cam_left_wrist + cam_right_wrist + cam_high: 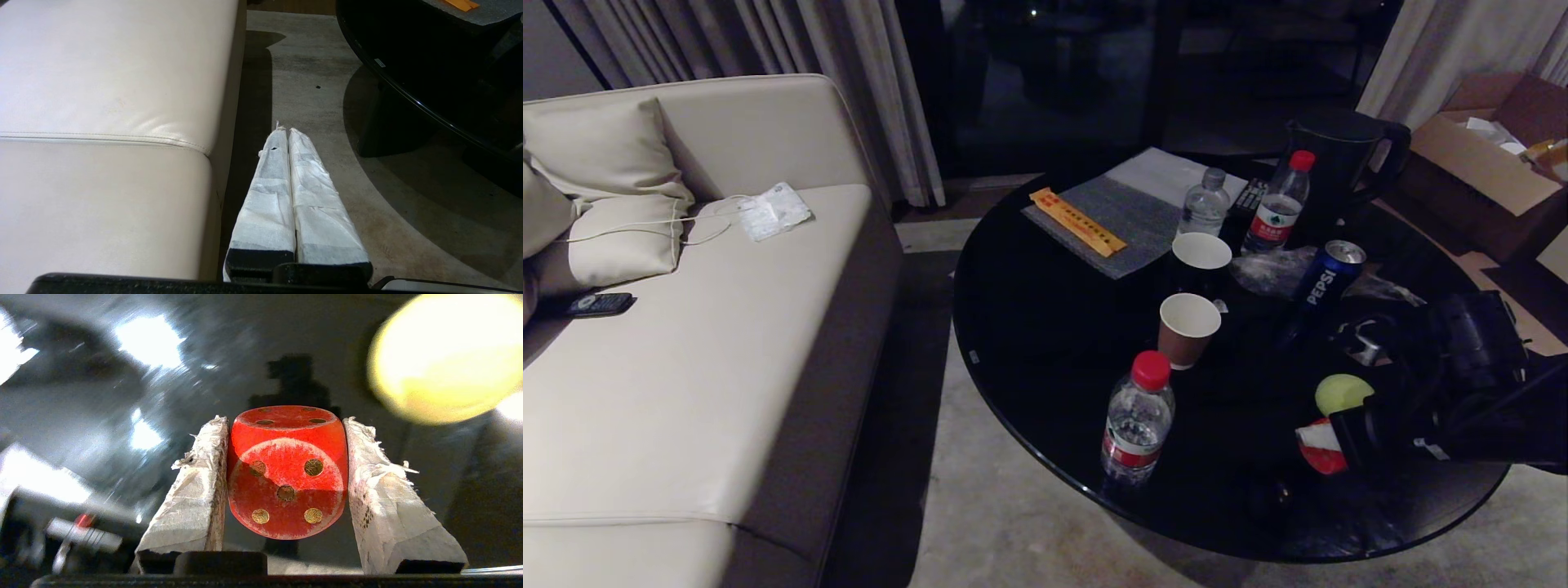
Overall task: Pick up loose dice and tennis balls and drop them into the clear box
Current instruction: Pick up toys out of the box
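Two padded fingers [196, 490] of our right gripper [286, 473] clamp the red die [288, 473], lifted off the black round table [1045, 343] for carrying; a tennis ball [1342, 393] sits just beyond. Left gripper [288, 134] hangs pressed together between sofa [102, 102] and table. We see no clear box.

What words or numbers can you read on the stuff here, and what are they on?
"PEPSI": on the blue can on the round black table.
Five pips: on the face of the red die turned toward the right wrist view, held in the right tool.
Orange strip: printed, too small to read.
Red bottle labels: too small to read.
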Available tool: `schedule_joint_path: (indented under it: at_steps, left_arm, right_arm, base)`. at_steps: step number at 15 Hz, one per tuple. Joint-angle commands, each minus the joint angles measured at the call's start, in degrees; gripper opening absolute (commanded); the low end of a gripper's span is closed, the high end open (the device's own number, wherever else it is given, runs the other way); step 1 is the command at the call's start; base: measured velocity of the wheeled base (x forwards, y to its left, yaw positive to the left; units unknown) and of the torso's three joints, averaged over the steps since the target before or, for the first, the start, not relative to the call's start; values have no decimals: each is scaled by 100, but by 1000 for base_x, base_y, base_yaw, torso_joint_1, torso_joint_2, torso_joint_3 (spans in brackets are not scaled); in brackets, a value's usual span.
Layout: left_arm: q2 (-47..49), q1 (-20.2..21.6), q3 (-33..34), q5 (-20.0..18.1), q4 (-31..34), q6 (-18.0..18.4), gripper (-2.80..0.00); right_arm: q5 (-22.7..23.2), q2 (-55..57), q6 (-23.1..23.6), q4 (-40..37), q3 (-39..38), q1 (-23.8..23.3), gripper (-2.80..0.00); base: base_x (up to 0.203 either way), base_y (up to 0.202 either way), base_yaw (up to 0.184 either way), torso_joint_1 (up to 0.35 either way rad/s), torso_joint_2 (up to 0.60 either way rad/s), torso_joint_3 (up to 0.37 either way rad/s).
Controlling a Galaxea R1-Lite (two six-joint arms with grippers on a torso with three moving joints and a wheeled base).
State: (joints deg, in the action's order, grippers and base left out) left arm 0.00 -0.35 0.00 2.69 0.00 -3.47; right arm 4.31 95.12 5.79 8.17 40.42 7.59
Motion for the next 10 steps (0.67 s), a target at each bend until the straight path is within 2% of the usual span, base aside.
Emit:
schedule_joint_path:
  at_steps: [1, 6, 7, 10]
  left_arm:
    - [9, 0, 9, 3, 0, -4, -280]
    - [9, 0, 9, 3, 0, -4, -280]
    - [9, 0, 9, 3, 0, -4, -280]
    - [9, 0, 9, 3, 0, -4, -280]
  right_arm:
    - [-423, 383, -53, 442, 6, 26, -280]
    - [-527, 808, -60, 692, 39, 45, -280]
    - [-527, 832, -69, 694, 62, 49, 0]
    - [-527, 850, -69, 694, 36, 84, 0]
  base:
    - [0, 0, 0, 0, 0, 0]
    - [0, 0, 0, 0, 0, 0]
    - [0, 0, 0, 0, 0, 0]
    - [0, 0, 0, 0, 0, 0]
